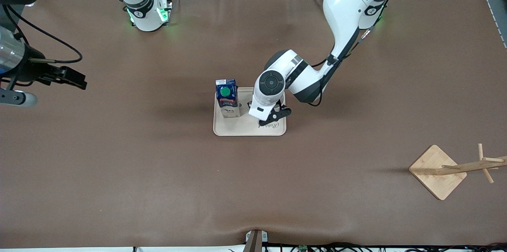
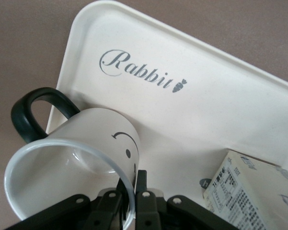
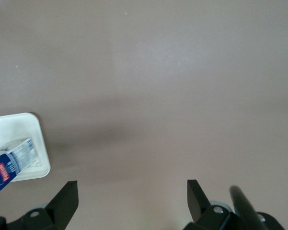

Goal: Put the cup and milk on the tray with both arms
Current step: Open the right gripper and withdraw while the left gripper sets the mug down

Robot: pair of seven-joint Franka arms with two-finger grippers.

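While the milk (image 1: 227, 99) already stands on the tray (image 1: 241, 130) and the right gripper (image 3: 132, 201) moves spread over bare table, the left gripper (image 2: 129, 199) pinches the cup (image 2: 81, 163) by its rim over the tray, so only setting it down and letting go seems left.

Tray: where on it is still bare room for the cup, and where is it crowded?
The tray is bare along its edge nearest the front camera, around the Rabbit script. The milk fills the corner toward the right arm's end. The left pincer, shut on the cup, crowds the remaining part beside the milk.
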